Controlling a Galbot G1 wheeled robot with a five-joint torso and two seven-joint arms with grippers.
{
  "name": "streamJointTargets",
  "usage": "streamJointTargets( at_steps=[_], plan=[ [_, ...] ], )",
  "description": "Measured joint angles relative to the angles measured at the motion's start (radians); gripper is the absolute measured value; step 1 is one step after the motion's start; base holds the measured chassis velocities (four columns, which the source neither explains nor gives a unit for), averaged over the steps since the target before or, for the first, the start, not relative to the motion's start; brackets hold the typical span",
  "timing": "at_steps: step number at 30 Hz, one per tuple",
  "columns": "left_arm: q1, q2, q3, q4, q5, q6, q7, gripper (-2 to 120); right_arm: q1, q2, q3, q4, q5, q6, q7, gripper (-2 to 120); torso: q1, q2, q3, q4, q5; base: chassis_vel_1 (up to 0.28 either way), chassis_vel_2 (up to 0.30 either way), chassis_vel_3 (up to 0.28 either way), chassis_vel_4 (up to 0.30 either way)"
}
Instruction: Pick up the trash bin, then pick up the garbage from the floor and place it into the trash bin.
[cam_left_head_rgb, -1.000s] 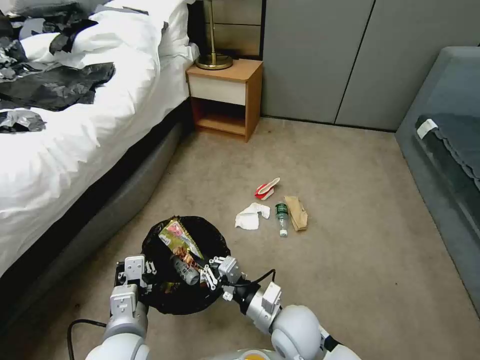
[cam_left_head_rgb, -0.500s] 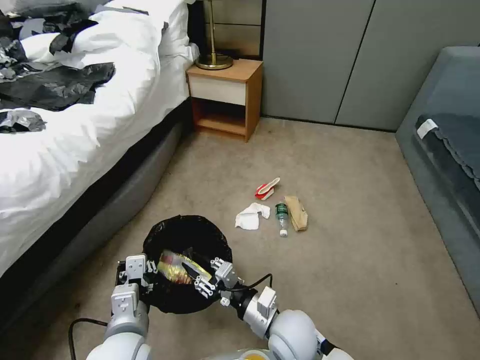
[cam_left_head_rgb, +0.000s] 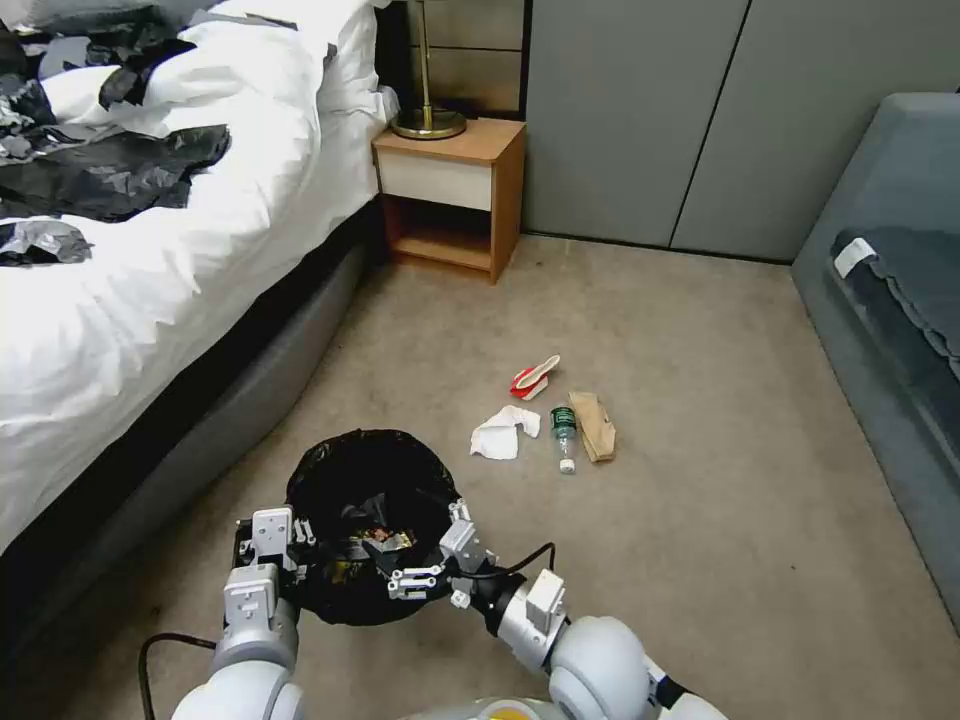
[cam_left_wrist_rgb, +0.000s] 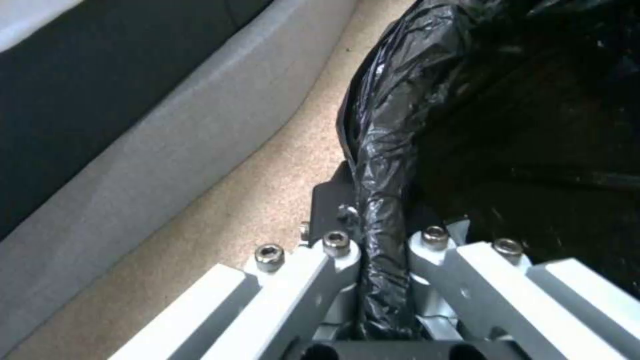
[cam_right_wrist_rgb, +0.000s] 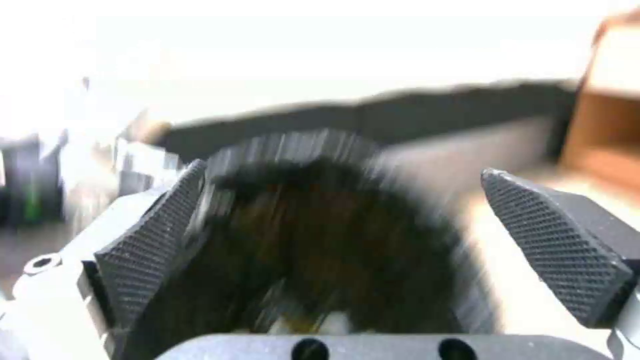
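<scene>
Head view, lower left of frame: left gripper (cam_left_head_rgb: 268, 545) pinches the trash bin (cam_left_head_rgb: 345, 470) rim, yellow wrapper (cam_left_head_rgb: 385, 540) inside. Right gripper (cam_left_head_rgb: 425, 565) hangs spread over it. Tissue (cam_left_head_rgb: 497, 436), bottle (cam_left_head_rgb: 564, 432), paper bag (cam_left_head_rgb: 595, 425) and red packet (cam_left_head_rgb: 533, 376) remain mid-frame on the carpet.

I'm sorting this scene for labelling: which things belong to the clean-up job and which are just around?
Job: trash bin, yellow wrapper inside it, tissue, bottle, paper bag, red-and-white packet.
Around: bed, black sheets, nightstand, lamp.
</scene>
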Motion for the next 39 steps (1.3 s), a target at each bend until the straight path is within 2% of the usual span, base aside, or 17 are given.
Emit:
streamJointTargets(
  at_steps=[1,3,6,7,9,11,12,14,16,19,22,23,27,31,39],
  plan=[
    [0.0,0.0,0.0,0.0,0.0,0.0,0.0,1,0.0,0.0,0.0,0.0,0.0,0.0,0.0,100,0.0,0.0,0.0,0.0,0.0,0.0,0.0,0.0,0.0],
    [-0.006,0.006,-0.003,0.012,0.0,0.0,0.001,1,-0.017,-0.032,0.085,0.131,0.001,0.006,0.039,100,0.0,0.0,0.0,0.0001,0.0,0.0,0.0,0.0,0.0],
    [-0.007,0.007,-0.003,0.014,0.0,0.0,0.001,1,-0.023,-0.034,0.104,0.15,0.001,0.007,0.048,100,0.0,0.0,0.0,0.0002,0.0002,0.0,0.0,0.0,0.0],
    [-0.011,0.011,-0.003,0.018,-0.001,0.0,0.002,1,-0.055,-0.036,0.187,0.209,0.0,0.019,0.086,100,0.0,0.0,0.0,0.0001,-0.0001,0.0,0.0,0.0,0.0],
    [-0.012,0.012,-0.002,0.019,-0.002,0.0,0.002,1,-0.071,-0.034,0.218,0.227,0.003,0.028,0.097,100,0.0,0.0,0.0,-0.0001,0.0,0.0,0.0,0.0,0.0],
    [-0.014,0.013,-0.001,0.019,-0.004,0.0,0.004,1,-0.128,-0.011,0.3,0.275,0.008,0.073,0.165,100,0.0,0.0,0.0,-0.0001,-0.0001,0.0,0.0,0.0,0.0],
    [-0.014,0.013,-0.001,0.019,-0.004,0.0,0.004,1,-0.128,-0.011,0.3,0.275,0.008,0.073,0.165,100,0.0,0.0,0.0,-0.0001,-0.0001,0.0,0.0,0.0,0.0],
    [-0.013,0.014,-0.001,0.018,-0.009,-0.003,0.006,1,-0.222,0.051,0.391,0.3,-0.023,0.11,0.228,100,0.0,0.0,0.0,-0.0001,0.0,0.0,0.0,0.0,0.0],
    [-0.012,0.014,-0.001,0.016,-0.011,-0.005,0.007,1,-0.272,0.075,0.422,0.298,-0.047,0.132,0.242,100,0.0,0.0,0.0,-0.0002,0.0,0.0,0.0,0.0,0.0],
    [-0.01,0.014,-0.001,0.014,-0.013,-0.006,0.008,1,-0.302,0.091,0.437,0.291,-0.064,0.15,0.249,100,0.0,0.0,0.0,-0.0003,0.0,0.0,0.0,0.0,0.0],
    [0.008,0.014,-0.007,-0.005,-0.017,-0.017,0.014,1,-0.389,0.142,0.472,0.226,-0.135,0.237,0.277,100,0.0,0.0,0.0,0.0,0.0,0.0,0.0,0.0,0.0],
    [0.008,0.014,-0.007,-0.005,-0.017,-0.017,0.014,1,-0.389,0.142,0.472,0.226,-0.135,0.237,0.277,100,0.0,0.0,0.0,0.0,0.0,0.0,0.0,0.0,0.0],
    [0.021,0.013,-0.005,-0.02,-0.018,-0.024,0.014,1,-0.423,0.185,0.482,0.179,-0.157,0.269,0.365,100,0.0,0.0,0.0,-0.0001,0.0,0.0,0.0,0.0,0.0],
    [0.032,0.013,-0.004,-0.027,-0.018,-0.029,0.016,1,-0.444,0.196,0.493,0.155,-0.167,0.303,0.343,100,0.0,0.0,0.0,0.0,-0.0001,0.0,0.0,0.0,0.0],
    [0.036,0.009,-0.002,-0.029,-0.018,-0.034,0.016,1,-0.427,0.202,0.498,0.147,-0.164,0.305,0.336,100,0.0,0.0,0.0,0.0,-0.0001,0.0,0.0,0.0,0.0]
  ],
)
